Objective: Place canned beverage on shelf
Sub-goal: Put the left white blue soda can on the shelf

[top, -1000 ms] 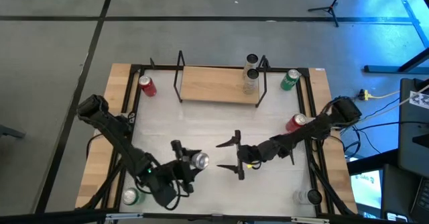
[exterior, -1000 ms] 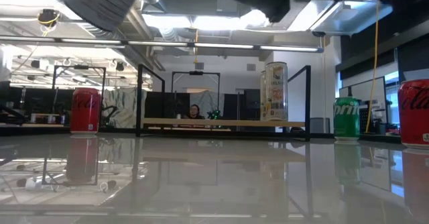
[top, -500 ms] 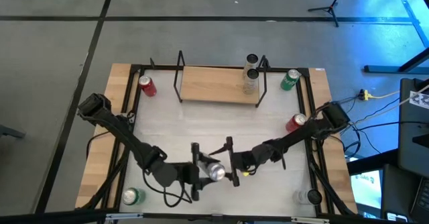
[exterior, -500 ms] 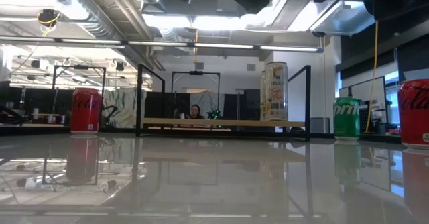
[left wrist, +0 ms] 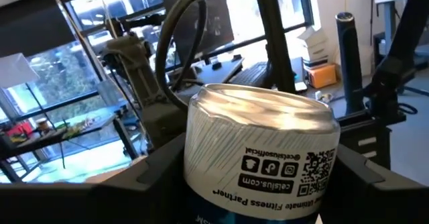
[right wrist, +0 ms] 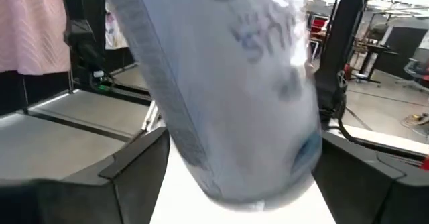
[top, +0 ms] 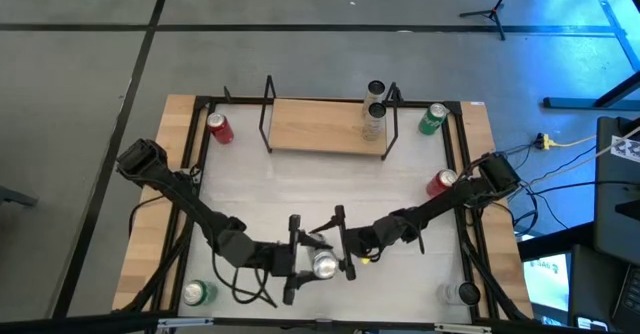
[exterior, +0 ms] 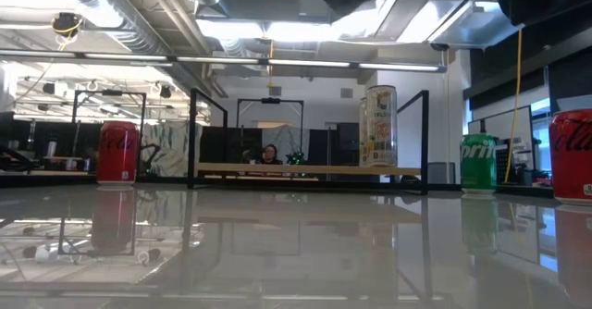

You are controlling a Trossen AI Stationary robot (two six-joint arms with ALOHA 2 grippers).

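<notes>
Both pincers closed in since a second ago, left pincer (top: 303,261) clamped on silver can (top: 323,264), right pincer (top: 341,242) fingers apart around it mid-handover, well short of shelf (top: 320,126); transfer and placing on shelf beside clear can (top: 373,120) remain.

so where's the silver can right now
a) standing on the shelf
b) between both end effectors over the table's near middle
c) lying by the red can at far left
b: the high view shows the silver can between the left end effector and right end effector, away from the shelf.
</notes>
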